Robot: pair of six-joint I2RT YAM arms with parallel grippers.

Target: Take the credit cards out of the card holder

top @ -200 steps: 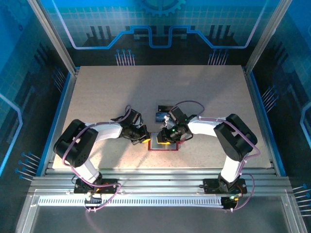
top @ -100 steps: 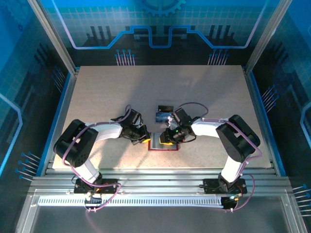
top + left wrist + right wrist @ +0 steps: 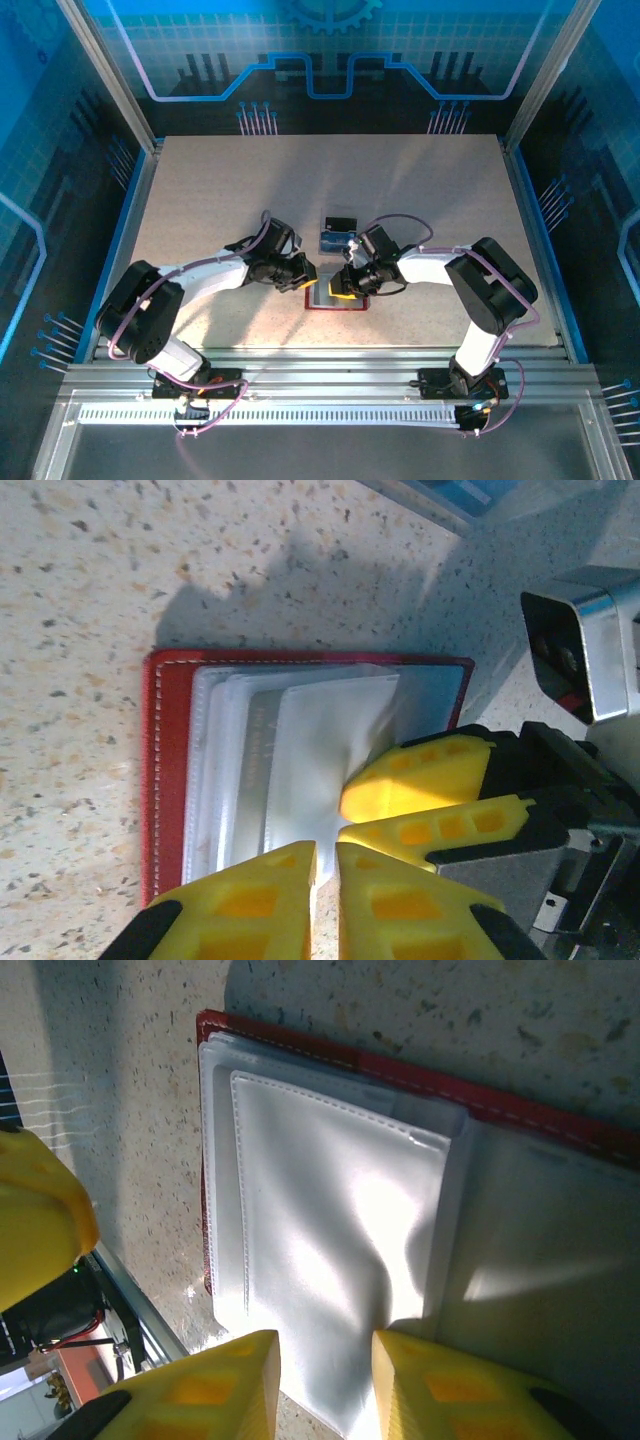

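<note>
Red card holder (image 3: pixel 165 760) flat, unmoved | left tool (image 3: pixel 327 860) nudged closer, jaws cracked

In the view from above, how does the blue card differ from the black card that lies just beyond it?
Colour: the blue card is bright blue, while the black card is dark.
Place: the blue card lies nearer the open card holder, and the black card lies farther off, toward the back.
Shared: both are small rectangles outside the card holder, close together. Whether they touch, I cannot tell.
</note>
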